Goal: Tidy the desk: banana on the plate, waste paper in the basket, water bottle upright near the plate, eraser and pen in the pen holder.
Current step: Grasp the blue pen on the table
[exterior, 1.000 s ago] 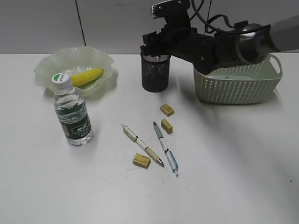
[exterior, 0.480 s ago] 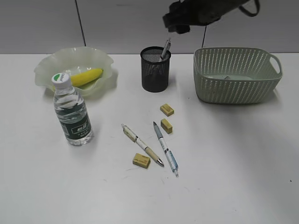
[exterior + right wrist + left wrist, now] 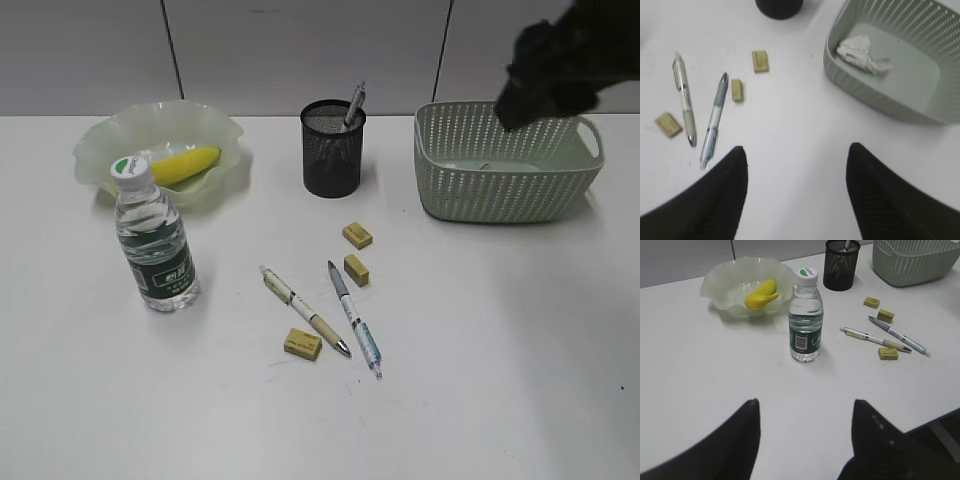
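The banana (image 3: 185, 164) lies in the plate (image 3: 110, 135) at the back left, and the water bottle (image 3: 155, 240) stands upright in front of it. One pen (image 3: 354, 105) sticks out of the pen holder (image 3: 333, 150). Two pens (image 3: 303, 310) (image 3: 354, 318) and three erasers (image 3: 358, 235) (image 3: 356, 269) (image 3: 303, 344) lie on the desk. The waste paper (image 3: 860, 52) sits inside the basket (image 3: 500, 190). My right gripper (image 3: 797, 152) is open and empty, high above the basket. My left gripper (image 3: 805, 402) is open and empty, well in front of the bottle (image 3: 805, 315).
My right arm (image 3: 560, 65) shows as a dark blur over the basket's back right corner. The desk's near edge (image 3: 935, 415) runs at the lower right of the left wrist view. A grey panelled wall (image 3: 250, 50) stands behind the desk.
My right arm has lifted off the pen holder and swung right to above the basket. A pen that it left behind now stands in the holder.
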